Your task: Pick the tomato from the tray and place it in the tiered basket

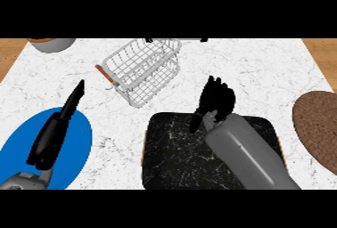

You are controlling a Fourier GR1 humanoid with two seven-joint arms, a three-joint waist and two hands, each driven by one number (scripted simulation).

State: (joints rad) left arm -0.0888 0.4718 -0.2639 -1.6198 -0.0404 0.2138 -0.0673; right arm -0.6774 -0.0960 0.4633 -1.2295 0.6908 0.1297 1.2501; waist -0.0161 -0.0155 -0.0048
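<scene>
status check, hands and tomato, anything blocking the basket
Right hand over the tray's far edge, fingers toward the basket, grip unclear. Left hand open over blue plate. Tomato not visible. Nothing blocking the basket.

a kitchen: white marble counter [263,62], wire tiered basket [145,67], black tray [171,151]

White marble-look table [263,62]: smooth stone surface with faint grey veining, little sheen. Bare wood shows at both far corners.

White wire tiered basket [141,71]: thin metal rods in an open grid, with a brown, wood-like handle at one side.

Black square tray [172,156]: dark stone-like finish, white veins, matt, pale wooden rim.

Blue oval mat [72,142]: flat, uniform, matt.

Brown round mat [319,127]: rough, woven-looking texture.

Grey forearms: smooth, softly glossy casing. Both black hands, left hand [56,129] and right hand [216,101]: matt, plastic-like.
</scene>
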